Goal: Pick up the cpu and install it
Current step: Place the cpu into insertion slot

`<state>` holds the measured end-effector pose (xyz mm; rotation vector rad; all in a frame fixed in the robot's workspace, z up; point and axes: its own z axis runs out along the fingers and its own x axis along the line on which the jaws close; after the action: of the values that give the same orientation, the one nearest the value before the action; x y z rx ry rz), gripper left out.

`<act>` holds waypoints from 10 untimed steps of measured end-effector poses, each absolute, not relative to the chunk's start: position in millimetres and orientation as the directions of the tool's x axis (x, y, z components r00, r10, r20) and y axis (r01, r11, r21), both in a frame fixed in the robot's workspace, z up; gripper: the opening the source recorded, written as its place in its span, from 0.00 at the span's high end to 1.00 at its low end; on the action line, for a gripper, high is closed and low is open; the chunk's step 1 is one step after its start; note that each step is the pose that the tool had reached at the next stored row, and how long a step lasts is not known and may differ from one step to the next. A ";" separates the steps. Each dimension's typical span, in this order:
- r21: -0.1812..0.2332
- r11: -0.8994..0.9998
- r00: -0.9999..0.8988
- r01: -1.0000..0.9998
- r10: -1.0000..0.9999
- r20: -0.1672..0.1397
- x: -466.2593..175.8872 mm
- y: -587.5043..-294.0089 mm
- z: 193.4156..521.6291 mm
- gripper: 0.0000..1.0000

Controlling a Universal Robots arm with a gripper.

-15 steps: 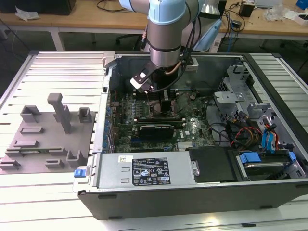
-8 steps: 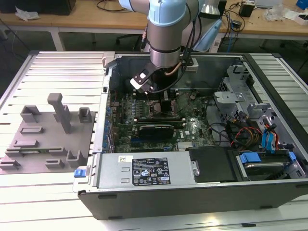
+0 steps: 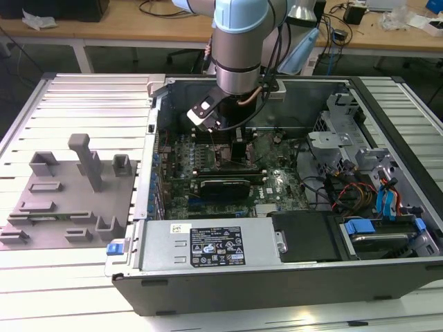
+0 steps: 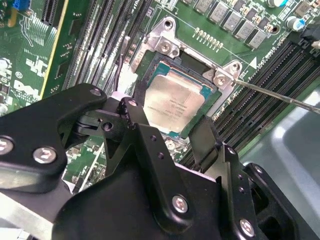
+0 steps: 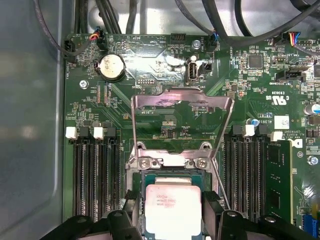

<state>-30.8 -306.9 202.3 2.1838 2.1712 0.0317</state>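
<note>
Squarely, the matte-silver cpu (image 5: 172, 210) sits inside the steel-rimmed socket (image 5: 172, 161).

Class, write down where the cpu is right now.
In both wrist views the cpu sits within the motherboard's open socket frame, between two banks of memory slots.
</note>
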 end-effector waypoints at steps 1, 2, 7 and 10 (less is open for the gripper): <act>0.058 -0.005 0.007 0.998 1.000 -0.029 -30.8 -307.0 202.3 0.38; 0.058 -0.005 0.007 0.998 1.000 -0.029 -30.8 -307.0 202.4 0.38; 0.058 -0.005 0.007 0.998 1.000 -0.029 -30.8 -307.1 201.8 0.38; 0.058 -0.005 0.007 0.998 1.000 -0.029 -30.8 -307.1 201.7 0.38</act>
<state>-30.8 -307.1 201.7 2.1837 2.1712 0.0311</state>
